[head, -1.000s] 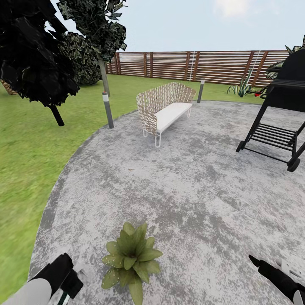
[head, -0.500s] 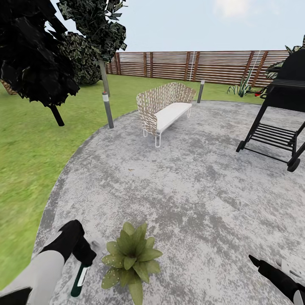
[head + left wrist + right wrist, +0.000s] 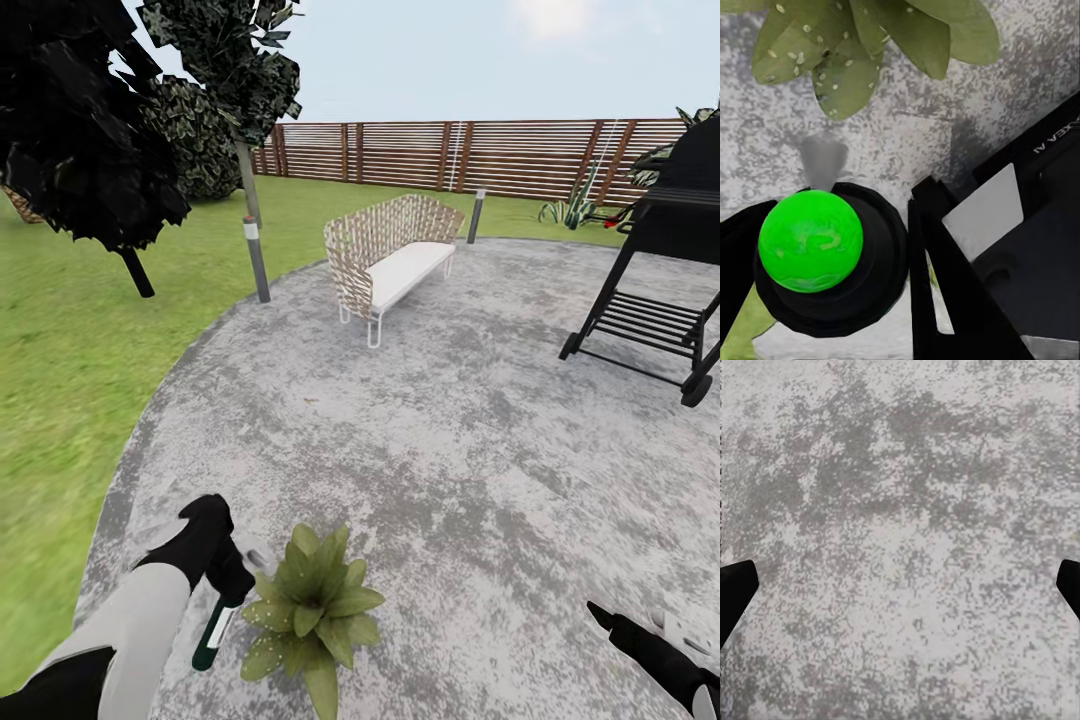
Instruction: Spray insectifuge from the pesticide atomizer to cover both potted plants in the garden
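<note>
A garden patio is seen from the head camera: a potted plant (image 3: 312,608), its pot hidden beneath a rosette of broad green leaves, is set on the grey paving (image 3: 450,450) near the lower edge. Just beside its leaves, the pesticide atomizer (image 3: 215,632), a dark green bottle with a white label, is held tilted in the left gripper (image 3: 228,575), whose jaws are clamped around the bottle's neck. The right gripper (image 3: 640,635) is seen low at the right corner, well apart from the plant; its opening cannot be judged here. Farther back, a wicker seat (image 3: 388,258) with a white cushion is placed on the paving, a black grill (image 3: 660,270) is parked at the right, and a slatted wooden fence (image 3: 480,155) is stretched behind the lawn (image 3: 70,330). Dark trees (image 3: 90,130) are massed at the left.

In the left wrist view, the atomizer's bright green cap (image 3: 810,240) is shown gripped between black fingers (image 3: 945,292), with speckled leaves of the plant (image 3: 870,45) spread above the paving.

In the right wrist view, bare mottled paving (image 3: 900,540) is framed by two black fingertips (image 3: 733,589) set wide apart, with nothing held between them.
</note>
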